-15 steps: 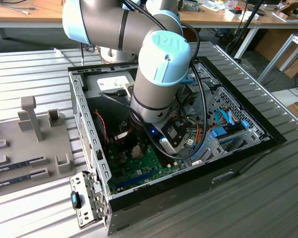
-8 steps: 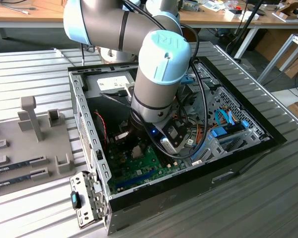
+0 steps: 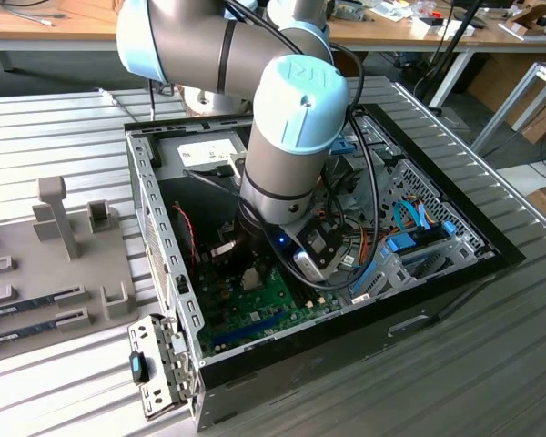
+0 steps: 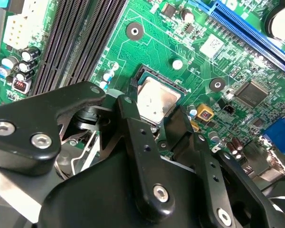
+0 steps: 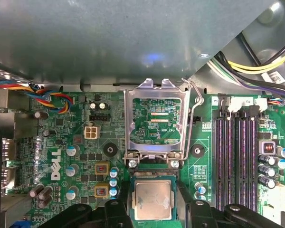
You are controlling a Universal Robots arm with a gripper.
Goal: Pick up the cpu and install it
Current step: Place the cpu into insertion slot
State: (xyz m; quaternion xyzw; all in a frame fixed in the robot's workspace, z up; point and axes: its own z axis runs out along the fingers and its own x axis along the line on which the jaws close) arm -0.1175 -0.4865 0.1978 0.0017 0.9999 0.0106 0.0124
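The cpu (image 5: 154, 199), a silver-topped square with a green rim, lies level in the socket on the green motherboard (image 5: 61, 142). In the second wrist view the cpu (image 4: 156, 97) sits inside the socket's black frame. My gripper (image 5: 154, 211) straddles it, one black finger (image 5: 113, 211) against each opposite edge, and looks shut on it. The socket's metal load plate (image 5: 156, 118) stands hinged open just past the chip. In the exterior view my gripper (image 3: 247, 269) reaches down into the open computer case (image 3: 150, 209), above the board.
Black memory slots (image 5: 237, 156) run beside the socket. Bundled cables (image 5: 47, 97) and the case wall (image 5: 133, 38) lie beyond the load plate. A blue expansion slot (image 4: 247, 23) crosses the board. A grey tray (image 3: 36, 300) with long sticks sits at the exterior view's left.
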